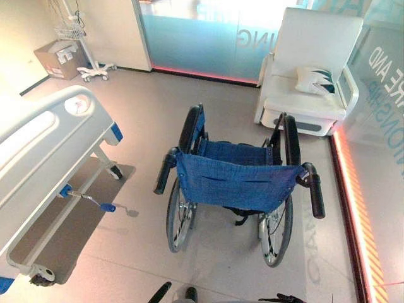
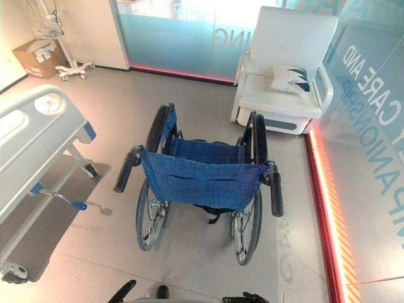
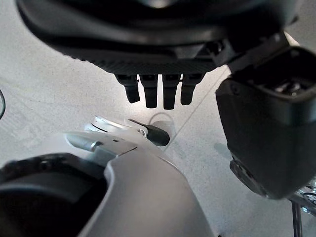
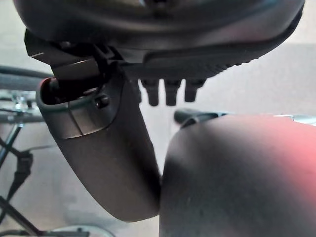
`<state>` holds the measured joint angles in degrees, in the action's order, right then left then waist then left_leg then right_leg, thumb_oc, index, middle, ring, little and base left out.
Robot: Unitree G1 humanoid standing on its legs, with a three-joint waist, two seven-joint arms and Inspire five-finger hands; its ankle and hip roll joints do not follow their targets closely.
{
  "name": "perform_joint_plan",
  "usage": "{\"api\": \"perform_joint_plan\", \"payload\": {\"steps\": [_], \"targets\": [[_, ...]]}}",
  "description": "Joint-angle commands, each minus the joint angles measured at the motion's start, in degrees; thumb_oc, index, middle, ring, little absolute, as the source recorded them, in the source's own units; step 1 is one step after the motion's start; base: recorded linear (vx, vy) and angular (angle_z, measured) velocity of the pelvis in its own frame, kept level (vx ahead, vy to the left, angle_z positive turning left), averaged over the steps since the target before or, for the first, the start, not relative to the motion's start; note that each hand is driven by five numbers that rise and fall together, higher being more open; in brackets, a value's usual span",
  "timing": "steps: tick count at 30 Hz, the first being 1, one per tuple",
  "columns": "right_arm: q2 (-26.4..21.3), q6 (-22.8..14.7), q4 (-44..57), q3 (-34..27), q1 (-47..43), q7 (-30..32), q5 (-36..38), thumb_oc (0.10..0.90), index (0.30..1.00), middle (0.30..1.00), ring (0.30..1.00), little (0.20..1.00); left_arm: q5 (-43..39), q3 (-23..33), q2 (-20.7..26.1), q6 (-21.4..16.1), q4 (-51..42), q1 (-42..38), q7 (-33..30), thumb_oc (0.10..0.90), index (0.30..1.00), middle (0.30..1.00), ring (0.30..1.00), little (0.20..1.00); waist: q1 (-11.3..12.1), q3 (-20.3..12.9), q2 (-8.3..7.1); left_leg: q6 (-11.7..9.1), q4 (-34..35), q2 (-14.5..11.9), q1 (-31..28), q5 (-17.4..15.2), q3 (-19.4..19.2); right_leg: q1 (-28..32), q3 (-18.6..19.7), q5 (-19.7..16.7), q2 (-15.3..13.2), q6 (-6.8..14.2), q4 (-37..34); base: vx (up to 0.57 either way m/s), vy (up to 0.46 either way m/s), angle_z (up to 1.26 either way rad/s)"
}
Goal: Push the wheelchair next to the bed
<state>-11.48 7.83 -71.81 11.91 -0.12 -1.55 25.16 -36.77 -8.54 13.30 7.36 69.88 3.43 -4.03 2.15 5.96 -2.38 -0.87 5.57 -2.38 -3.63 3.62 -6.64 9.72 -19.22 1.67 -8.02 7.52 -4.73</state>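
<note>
The wheelchair (image 1: pixel 230 154) is stood in the middle of the floor with its blue backrest (image 1: pixel 237 183) turned toward the robot, so that the left push handle (image 1: pixel 165 172) and the right push handle (image 1: pixel 314 189) are presented for gripping from behind. The hospital bed (image 1: pixel 44 136) is set along the robot's left, and the wheelchair is kept well apart from it, with open floor between its left wheel and the bed's crank handle (image 1: pixel 93 201). A white armchair (image 1: pixel 306 69) is placed beyond the wheelchair, against the far wall.

The left hand (image 3: pixel 158 49) is held low with nothing in it: its fingers (image 3: pixel 150 94) are seen straight and side by side, pointing at bare floor, with the thumb standing off from them. The right hand (image 4: pixel 163 44) is carried the same way, its fingers (image 4: pixel 170 94) extended and empty. This relaxed posture is judged to suit an approach, since no grasp is yet made.

Neither handle is touched. The wheelchair lies ahead of both hands and apart from them; part of its spoked wheel and frame is glimpsed past the right thumb in the right wrist view. It is judged that each hand must be raised and brought forward to its handle before any push toward the bed can be started.
</note>
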Motion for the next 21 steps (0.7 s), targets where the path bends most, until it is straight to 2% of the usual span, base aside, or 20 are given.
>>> {"api": "perform_joint_plan", "payload": {"steps": [1, 21], "targets": [[-0.9, 0.7, -3.4, 1.0, 0.3, -1.2, -0.5, 0.800, 0.900, 0.900, 0.900, 0.900, -0.5, -1.1, -2.9, 0.5, 3.9, -3.9, 1.2, 0.800, 0.900, 0.900, 0.900, 0.900, 0.4, 0.8, 3.46, -2.6, -2.1, -2.2, -1.2, -3.6, -1.9, -3.7, 1.1, -0.9, -1.1, -0.3, 3.8, 0.00, 0.000, 0.00], [-1.0, -0.4, -3.6, 1.3, 0.4, -0.7, 0.1, 0.800, 0.900, 0.900, 0.900, 0.900, 0.3, -1.0, -2.9, -0.4, 4.5, -4.0, 0.9, 0.800, 0.900, 0.900, 0.900, 0.900, 0.1, 0.3, 3.61, -2.6, -1.1, -2.1, -2.3, -3.7, -2.0, -3.2, 1.2, -0.8, -0.9, -0.3, 3.4, 0.00, 0.000, 0.00]]}}
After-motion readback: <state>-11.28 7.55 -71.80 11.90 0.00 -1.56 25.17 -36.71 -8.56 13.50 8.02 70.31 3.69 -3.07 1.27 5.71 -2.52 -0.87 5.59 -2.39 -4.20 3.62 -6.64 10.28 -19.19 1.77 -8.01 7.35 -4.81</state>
